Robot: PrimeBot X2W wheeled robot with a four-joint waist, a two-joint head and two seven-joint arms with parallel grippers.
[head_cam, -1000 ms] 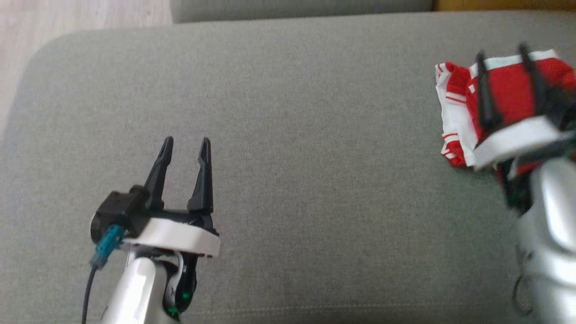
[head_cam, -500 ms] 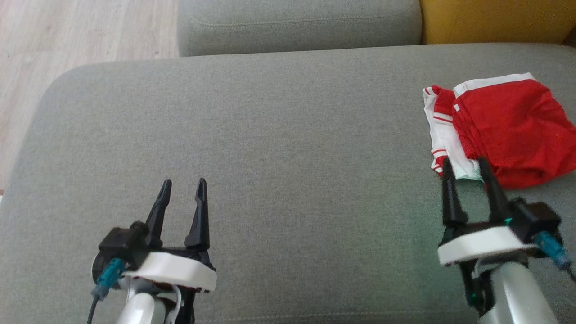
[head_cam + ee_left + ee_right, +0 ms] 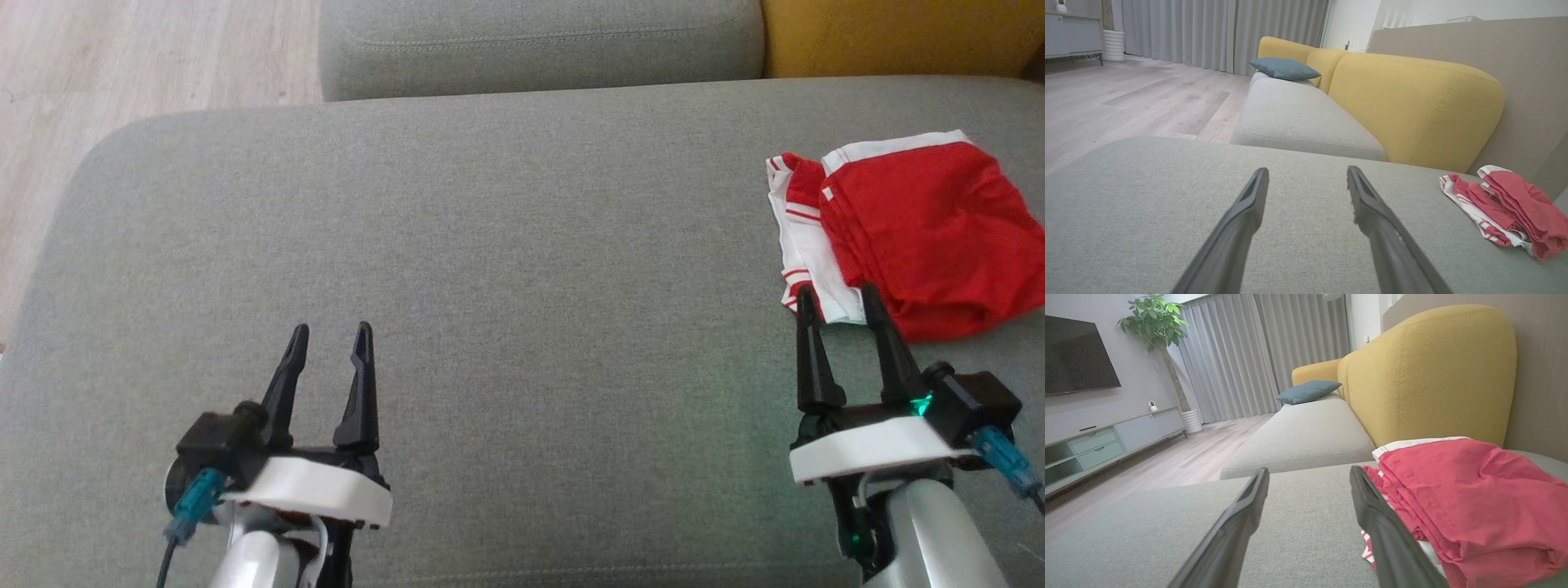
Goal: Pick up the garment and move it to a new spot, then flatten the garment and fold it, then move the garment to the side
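- Garment point(image 3: 914, 237): red cloth with white striped trim, lying in a loosely folded bundle on the right side of the grey seat cushion point(image 3: 522, 245), near its far edge.
- Head view shows the fold layout from above: red layers on top, with a white striped panel sticking out along the left side.
- Right wrist view shows it from low down, with stacked red layers, a white band along the far edge, and the yellow backrest point(image 3: 1433, 371) just behind.
- Right gripper point(image 3: 837, 290): jaws wide apart with nothing between them. Its fingertips sit at the garment's near left corner.
- In the head view the tips overlap the white edge. In the right wrist view one finger crosses in front of the striped hem. Contact cannot be confirmed from either view.
- Left gripper point(image 3: 331, 327): jaws also wide and empty, over bare cushion at lower left, well apart from the garment.
- Left wrist view places the garment far off to its right, with open grey fabric ahead of the fingers.
- Wrist views show room details beyond the head view's frame. These are a second grey seat with a blue pillow point(image 3: 1284, 68), grey curtains point(image 3: 1208, 32), a wall television point(image 3: 1077, 355), a potted plant point(image 3: 1155, 318) and a low cabinet point(image 3: 1106, 441).
- Wood floor point(image 3: 163, 57) lies beyond the cushion's left corner.
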